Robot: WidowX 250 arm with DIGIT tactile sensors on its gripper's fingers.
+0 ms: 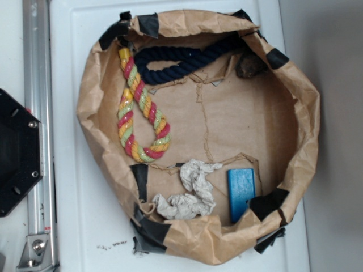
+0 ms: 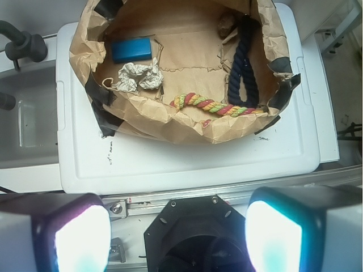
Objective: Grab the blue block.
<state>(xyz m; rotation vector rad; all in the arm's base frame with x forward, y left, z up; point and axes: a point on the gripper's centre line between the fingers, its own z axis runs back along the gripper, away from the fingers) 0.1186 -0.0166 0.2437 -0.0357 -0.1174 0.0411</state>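
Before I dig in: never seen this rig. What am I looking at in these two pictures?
A small robot arm over a white table. The exterior view looks straight down; the wrist view rides on the arm, so the two glowing pads at its bottom are the end effector, open and holding nothing. On the table sits a crumpled brown paper basin holding a flat bright-blue rectangular block, a crumpled white paper wad, a red-yellow-green braided rope loop, a dark navy rope and a brown lump.
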